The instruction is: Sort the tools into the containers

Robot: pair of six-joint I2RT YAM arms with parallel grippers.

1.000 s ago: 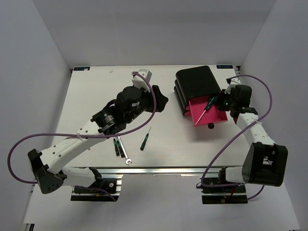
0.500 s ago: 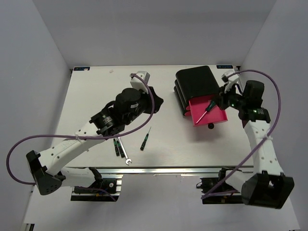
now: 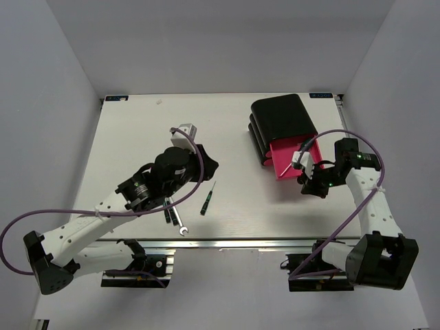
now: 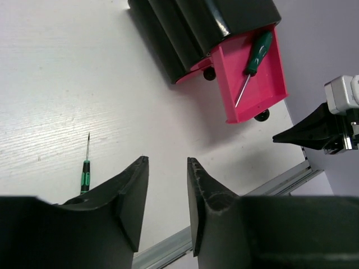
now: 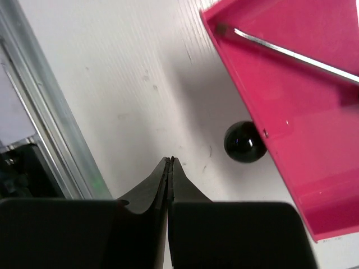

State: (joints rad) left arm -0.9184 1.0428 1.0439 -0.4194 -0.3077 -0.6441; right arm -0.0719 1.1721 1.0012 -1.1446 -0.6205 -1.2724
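Observation:
The stack of black drawers (image 3: 280,120) stands at the back right, with one pink drawer (image 3: 282,159) pulled open. A green-handled screwdriver (image 4: 255,56) lies inside that drawer (image 4: 268,89). My right gripper (image 3: 311,187) is shut and empty, just in front of the drawer's black knob (image 5: 244,142); its tip (image 5: 170,160) is apart from the knob. My left gripper (image 3: 208,165) is open and empty above mid-table. On the table lie one screwdriver (image 3: 207,199), two more (image 3: 167,210) and a silver wrench (image 3: 179,223).
The aluminium rail (image 3: 227,243) runs along the table's near edge, off to the left of my right gripper in its wrist view (image 5: 39,112). Purple cables loop from both arms. Grey walls enclose the table on three sides.
My right gripper has left the drawer's right side and moved to the front by the knob; the screwdriver now lies in the drawer. My left arm has drawn back toward the near left.

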